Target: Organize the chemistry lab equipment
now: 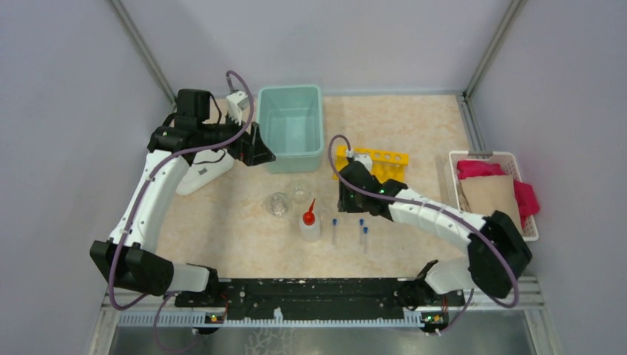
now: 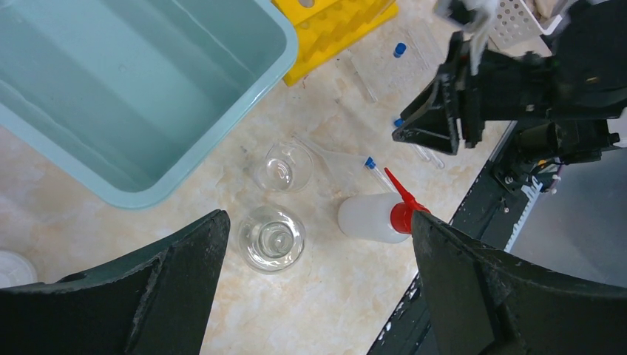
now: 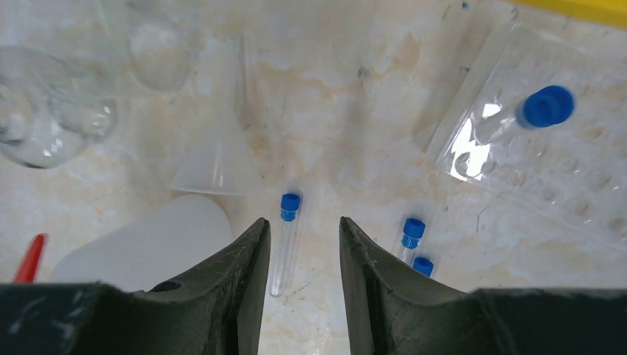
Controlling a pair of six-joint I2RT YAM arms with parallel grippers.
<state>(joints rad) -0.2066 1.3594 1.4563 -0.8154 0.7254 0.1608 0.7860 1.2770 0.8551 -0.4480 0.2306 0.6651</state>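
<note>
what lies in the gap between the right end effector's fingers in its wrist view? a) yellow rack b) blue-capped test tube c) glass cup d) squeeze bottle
b: a test tube lies flat, framed by the open fingers of the right end effector, with its blue cap at the far end.

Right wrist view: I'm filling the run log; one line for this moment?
right pincer: open, over lying slim clear blue-capped test tube | left pincer: open, empty
</note>
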